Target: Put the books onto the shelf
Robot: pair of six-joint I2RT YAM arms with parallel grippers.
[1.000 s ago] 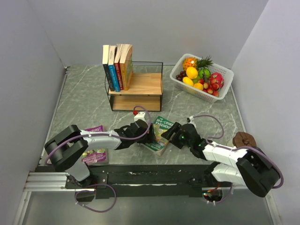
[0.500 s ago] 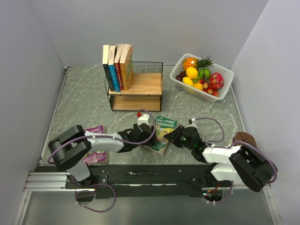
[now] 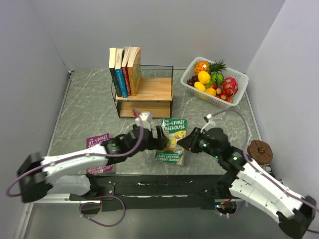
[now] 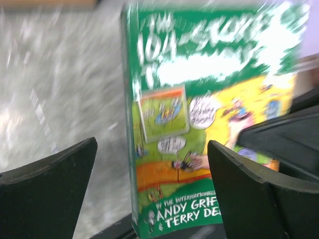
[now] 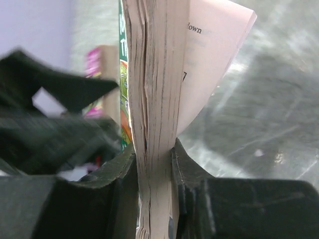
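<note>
Pinching the green book [image 3: 171,141] by its page edge in nearly shut right jaws, over the surface [image 3: 84,109] before the shelf [image 3: 155,88], holding left jaws wide and empty beside its cover, perhaps risking a twisting slip from one loose, fanning page [image 5: 209,55].

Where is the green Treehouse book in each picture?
Top external: the green book sits low in the middle, in front of the shelf.
Left wrist: the green book fills the middle, with its cover facing the camera.
Right wrist: the green book shows mostly its page edges, up the middle, pinched by the right end effector.
Shared landmark: the grey marble table lies behind the book in all three.
</note>
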